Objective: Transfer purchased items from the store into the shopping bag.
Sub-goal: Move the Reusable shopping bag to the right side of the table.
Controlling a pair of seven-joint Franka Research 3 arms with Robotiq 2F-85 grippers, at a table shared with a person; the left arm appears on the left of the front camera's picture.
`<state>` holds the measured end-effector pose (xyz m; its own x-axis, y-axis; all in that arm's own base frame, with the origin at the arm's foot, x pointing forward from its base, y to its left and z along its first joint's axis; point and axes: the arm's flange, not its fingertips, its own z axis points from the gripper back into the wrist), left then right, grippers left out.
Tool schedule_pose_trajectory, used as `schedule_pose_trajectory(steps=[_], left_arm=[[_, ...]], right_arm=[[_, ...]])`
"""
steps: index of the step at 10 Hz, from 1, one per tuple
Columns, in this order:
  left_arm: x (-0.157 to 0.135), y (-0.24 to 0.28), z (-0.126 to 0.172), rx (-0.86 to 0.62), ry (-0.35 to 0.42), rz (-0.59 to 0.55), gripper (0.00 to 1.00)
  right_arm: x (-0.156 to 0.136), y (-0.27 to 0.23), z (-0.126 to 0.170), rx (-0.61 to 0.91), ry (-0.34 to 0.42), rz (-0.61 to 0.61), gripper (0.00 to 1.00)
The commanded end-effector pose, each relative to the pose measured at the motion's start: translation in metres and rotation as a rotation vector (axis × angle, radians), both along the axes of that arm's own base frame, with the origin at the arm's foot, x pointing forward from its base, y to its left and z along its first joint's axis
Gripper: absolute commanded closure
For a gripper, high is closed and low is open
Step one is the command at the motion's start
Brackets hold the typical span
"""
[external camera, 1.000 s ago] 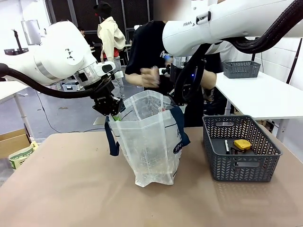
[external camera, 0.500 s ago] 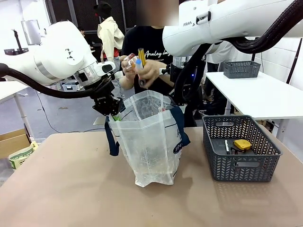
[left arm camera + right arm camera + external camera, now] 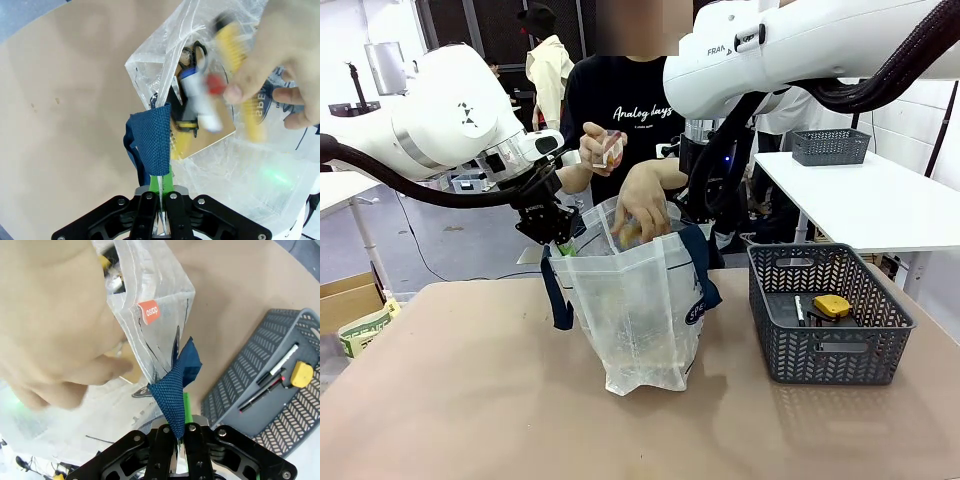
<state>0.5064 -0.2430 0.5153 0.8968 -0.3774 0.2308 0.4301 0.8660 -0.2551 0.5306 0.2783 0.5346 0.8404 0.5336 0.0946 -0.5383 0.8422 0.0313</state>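
shopping bag [image 3: 638, 310] open between left pincer [image 3: 161, 182], right pincer [image 3: 181, 421]

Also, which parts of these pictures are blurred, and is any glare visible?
Left wrist view: the person's hand and the yellow item it holds are motion-blurred, and a green glow lies on the shopping bag. Right wrist view: the near hand is soft, the basket sharp. Front view: mostly sharp.

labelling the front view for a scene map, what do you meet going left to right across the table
left gripper, shut on the bag's navy strap → shopping bag → dark grey basket. The person's hand reaches into the bag's mouth and overlaps it, so it is left out of the order.
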Motion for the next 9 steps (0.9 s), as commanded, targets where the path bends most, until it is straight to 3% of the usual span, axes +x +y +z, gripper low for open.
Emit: schedule_pose_trajectory(steps=[1, 9], left_arm=[[-0.002, 0.0011, -0.0012, -0.002, -0.008, 0.014, 1.0], [-0.002, 0.0011, -0.0012, -0.002, -0.008, 0.014, 1.0]], right_arm=[[-0.0002, -0.0002, -0.0008, 0.001, 0.003, -0.006, 1.0], [-0.0002, -0.0002, -0.0008, 0.001, 0.003, -0.006, 1.0]])
